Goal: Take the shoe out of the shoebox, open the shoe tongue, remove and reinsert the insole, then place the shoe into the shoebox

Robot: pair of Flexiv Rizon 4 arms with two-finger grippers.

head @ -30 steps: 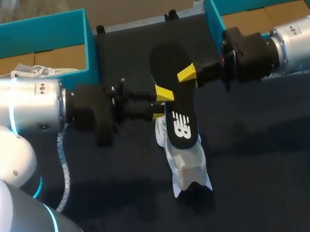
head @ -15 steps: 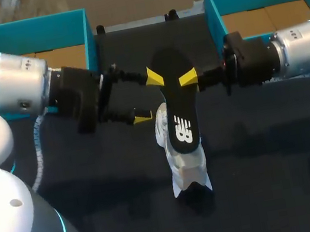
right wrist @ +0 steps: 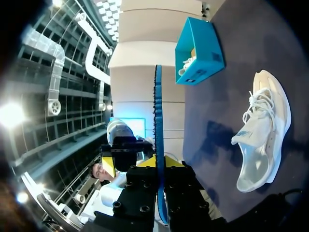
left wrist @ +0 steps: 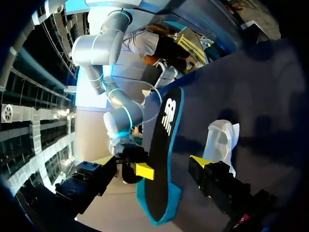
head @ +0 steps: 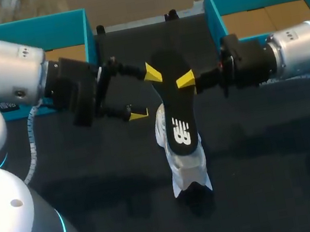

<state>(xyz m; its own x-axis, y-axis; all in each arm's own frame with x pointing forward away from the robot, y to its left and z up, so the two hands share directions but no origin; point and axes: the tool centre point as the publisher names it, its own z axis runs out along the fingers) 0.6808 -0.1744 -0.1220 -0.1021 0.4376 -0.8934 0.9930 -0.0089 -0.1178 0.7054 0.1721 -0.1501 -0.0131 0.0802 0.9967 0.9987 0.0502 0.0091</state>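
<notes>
My left arm (head: 11,81) shows the biggest change. A second ago its gripper was closed in against the left edge of the insole at frame centre. Half a second ago it had let go and swung up toward the upper left. Since then it has only crept a little further that way. The left gripper (head: 145,93) is now spread wide and holds nothing, with one yellow tip just beside the insole's upper left edge and the other lower down, apart from it. In its wrist view the insole sits in the gap between the fingers without being pinched. My right arm (head: 294,52) has barely shifted across all three frames. The right gripper (head: 183,81) is clamped on the right edge of the insole, and its wrist view shows the insole edge-on between the pads. I take it the hand-over is finished, with the right arm alone carrying the insole, so the removal step looks done and reinsertion comes next. The white sneaker (head: 187,167) rests on the dark table (head: 268,144) at lower centre and has not moved. The black insole (head: 176,106) hangs above it at centre frame, tilted as before. Its lower end overlaps the sneaker in the head view, and I can't tell whether they touch.
</notes>
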